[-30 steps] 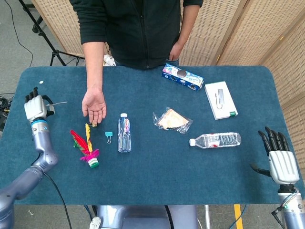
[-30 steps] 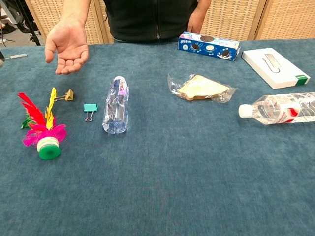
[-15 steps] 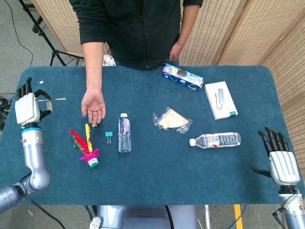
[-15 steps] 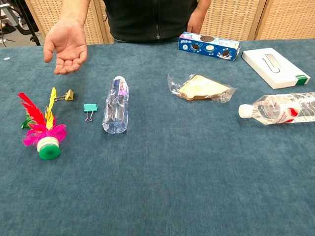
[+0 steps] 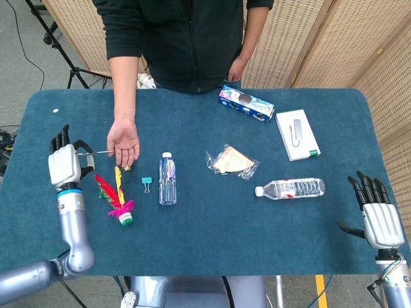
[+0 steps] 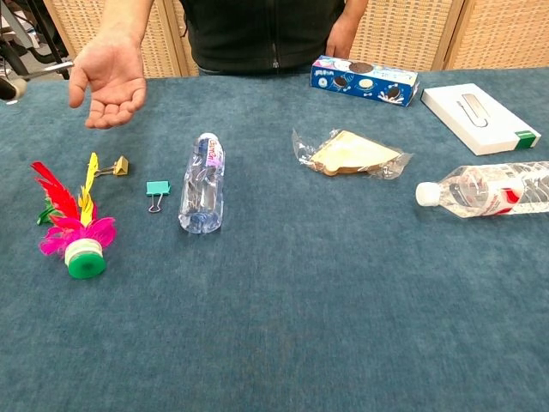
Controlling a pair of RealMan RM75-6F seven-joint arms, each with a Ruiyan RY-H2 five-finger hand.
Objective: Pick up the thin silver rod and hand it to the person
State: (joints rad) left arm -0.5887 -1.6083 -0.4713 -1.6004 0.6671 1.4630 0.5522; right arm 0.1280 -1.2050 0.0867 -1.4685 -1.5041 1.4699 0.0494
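Observation:
My left hand (image 5: 64, 163) hovers over the left part of the blue table and pinches the thin silver rod (image 5: 96, 151). The rod points right, roughly level. Its free tip reaches the edge of the person's hand (image 5: 123, 141), which is held out palm up, fingers slightly curled. In the chest view the person's hand (image 6: 107, 79) shows at top left, and only a pale tip of my left hand (image 6: 9, 87) shows at the frame's left edge. My right hand (image 5: 379, 217) stays at the table's near right corner, fingers spread and holding nothing.
Below the person's hand lie a feathered shuttlecock (image 5: 119, 204), a gold clip (image 5: 122, 169), a teal binder clip (image 5: 146, 184) and a small water bottle (image 5: 167, 179). Further right are a bagged sandwich (image 5: 231, 162), a second bottle (image 5: 292, 188), a cookie box (image 5: 246, 103) and a white box (image 5: 297, 133).
My left hand has carried the rod from the table's left edge rightward, so its tip now meets the person's open palm. The right hand has not moved.

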